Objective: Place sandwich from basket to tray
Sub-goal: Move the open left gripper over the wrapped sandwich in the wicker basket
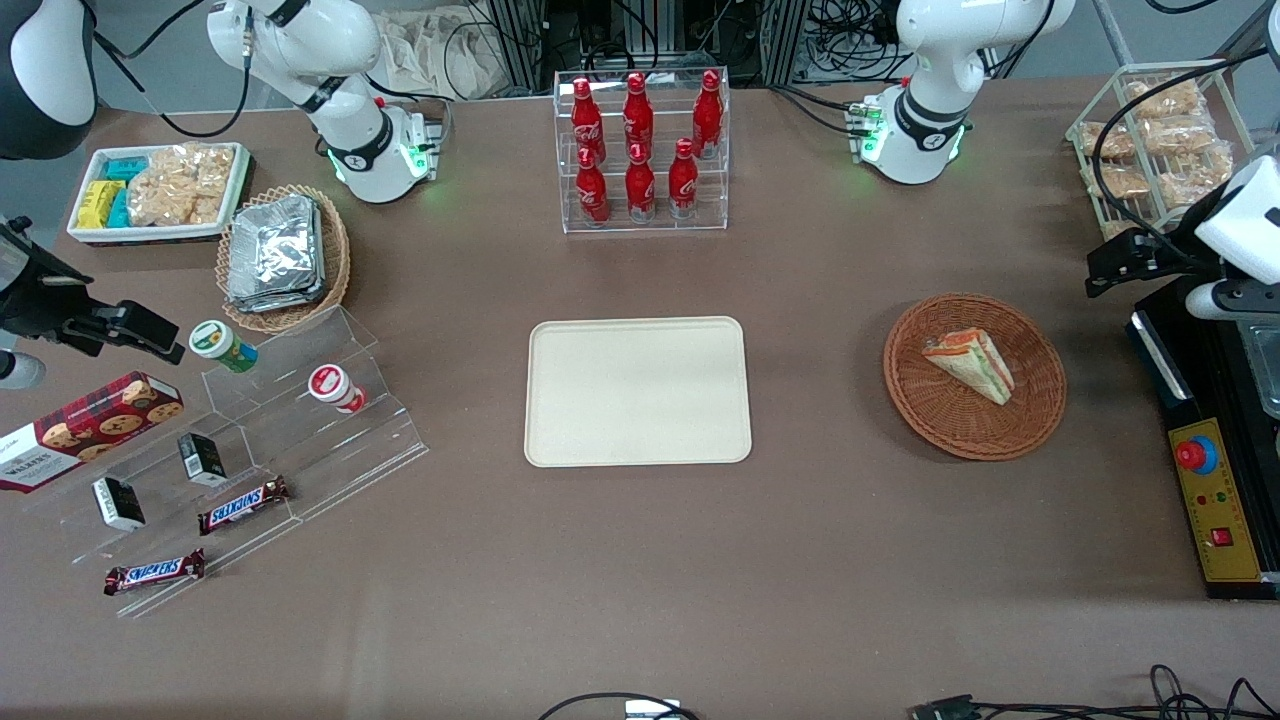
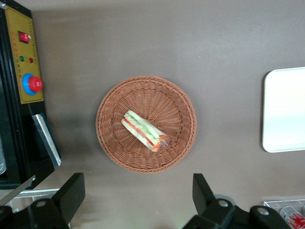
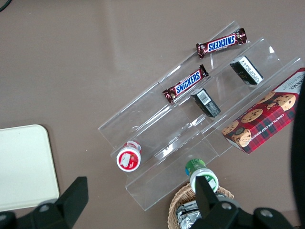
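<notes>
The brown surface (image 1: 820, 560) carries the tray (image 1: 638, 391) at its middle, the basket (image 1: 975, 375) toward the working arm's end, a bottle rack (image 1: 642, 150), an acrylic stand (image 1: 250, 460) and a control box (image 1: 1215, 480). The gripper (image 2: 138, 200) hangs above the basket, jaws apart.

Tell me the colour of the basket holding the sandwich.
Reddish-brown woven wicker basket, clearest in the left wrist view, with the open gripper above it.

Six red cola bottles (image 1: 640, 150) in clear rack; foil packets (image 1: 273, 250) in tan basket (image 1: 335, 262); two Snickers bars (image 1: 243, 504) on acrylic steps (image 1: 330, 440); cookie box (image 1: 85, 425) beside.
</notes>
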Robot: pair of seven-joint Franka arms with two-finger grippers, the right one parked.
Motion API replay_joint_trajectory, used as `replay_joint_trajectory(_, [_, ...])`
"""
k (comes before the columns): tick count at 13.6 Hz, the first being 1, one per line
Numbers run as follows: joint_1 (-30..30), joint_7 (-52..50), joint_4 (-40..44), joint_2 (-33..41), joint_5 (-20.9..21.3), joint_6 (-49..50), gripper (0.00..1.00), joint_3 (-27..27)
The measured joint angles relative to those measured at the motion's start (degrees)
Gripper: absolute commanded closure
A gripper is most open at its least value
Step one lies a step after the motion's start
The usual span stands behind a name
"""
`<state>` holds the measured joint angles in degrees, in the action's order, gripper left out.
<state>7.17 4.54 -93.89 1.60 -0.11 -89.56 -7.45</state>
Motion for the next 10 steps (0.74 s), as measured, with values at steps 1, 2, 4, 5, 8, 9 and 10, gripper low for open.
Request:
replay_joint_trajectory(1, [0.0,0.2,0.01,0.0,-0.13,0.03,0.0,0.0])
replay_joint_trajectory(2, [0.0,0.29,0.01,0.0,-0.16,0.2,0.0,0.0])
replay_joint_trajectory(4, [0.0,0.45,0.01,-0.01,-0.19,0.45,0.0,0.0])
replay_joint_trajectory(5, [0.0,0.46,0.01,-0.06,-0.19,0.46,0.0,0.0])
replay_joint_trajectory(8, [0.01,0.29,-0.46,-0.7,-0.19,0.61,0.0,0.08])
replay_joint_trajectory(9, [0.02,-0.46,-1.17,-1.08,-0.16,0.55,0.0,0.14])
replay_joint_trajectory(10, [0.03,-2.11,-2.44,-1.39,-0.13,-0.08,0.0,0.21])
